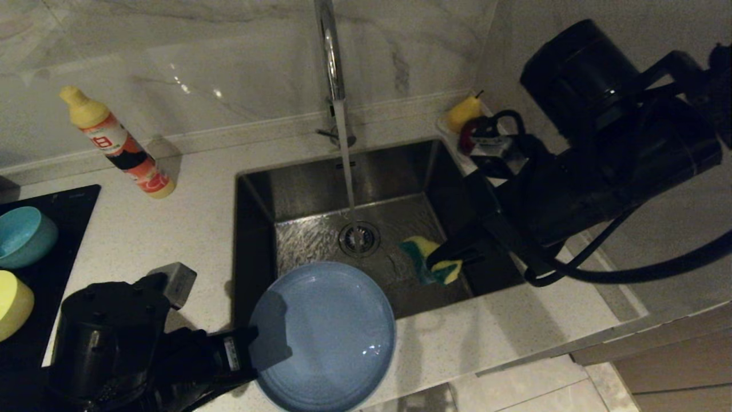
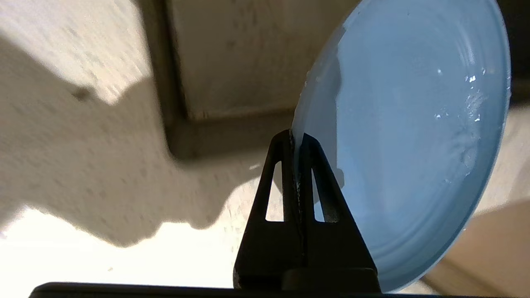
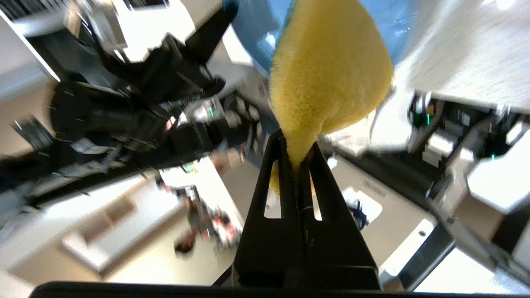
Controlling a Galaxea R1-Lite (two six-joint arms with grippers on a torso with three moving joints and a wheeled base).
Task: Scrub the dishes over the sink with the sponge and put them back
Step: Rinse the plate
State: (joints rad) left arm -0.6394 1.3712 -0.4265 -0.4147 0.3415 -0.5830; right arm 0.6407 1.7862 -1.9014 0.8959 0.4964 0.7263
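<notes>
A: Head view? 
B: Left gripper (image 1: 251, 346) clamps the near-left rim of the plate (image 1: 329, 337), a round, matte, pale blue plate held face up over the sink's (image 1: 297, 189) near edge. Right gripper (image 1: 437, 260) pinches the sponge (image 1: 429, 260), yellow with green pad, above the wet steel basin. Tap (image 1: 331, 57) runs. Teal bowl (image 1: 23, 234) and yellow bowl (image 1: 11, 303) are cut off at left.
A: Left wrist?
B: Fingers (image 2: 285, 174) tight on the plate rim (image 2: 295, 136); droplets on the plate face.
A: Right wrist?
B: Fingers (image 3: 281, 178) squeeze the porous yellow foam, its long axis pointing away from the claw. Background is blurred.
</notes>
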